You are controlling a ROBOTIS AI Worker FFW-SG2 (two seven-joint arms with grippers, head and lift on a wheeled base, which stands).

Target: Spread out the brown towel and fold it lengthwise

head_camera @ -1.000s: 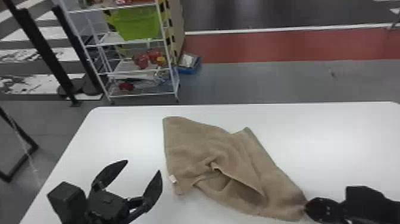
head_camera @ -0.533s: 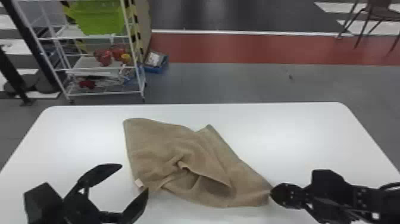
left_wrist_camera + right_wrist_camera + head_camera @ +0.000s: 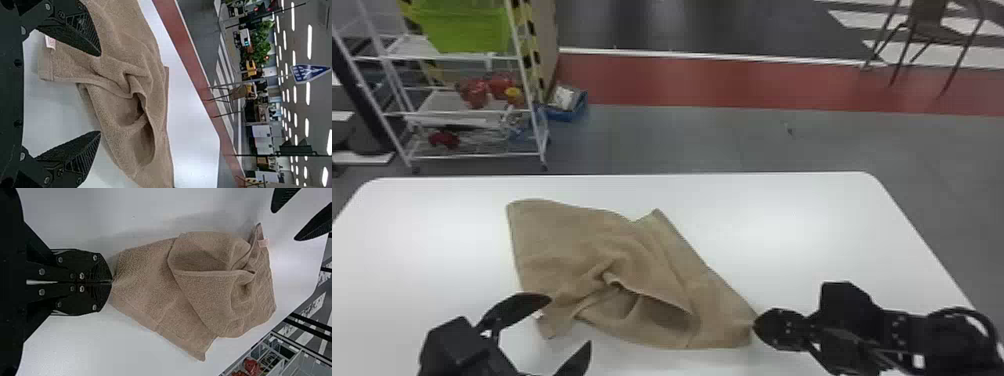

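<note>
Brown towel (image 3: 557, 245): lying rumpled on the counter (image 3: 782, 240)
Left hand (image 3: 570, 321): gaping wide, gripping nothing, hovering near the towel
Right hand (image 3: 756, 327): pinching shut on a towel corner

The white surface (image 3: 807, 230) is smooth and shiny, with a straight far edge and rounded far corners. On it lies the brown towel (image 3: 562, 240), rumpled and partly folded over itself. One corner of it points toward the surface's far left corner, and another end stretches toward the right edge. A loose fold gapes toward the near edge, and a small pale tag (image 3: 50, 42) sits at the towel's border.
</note>
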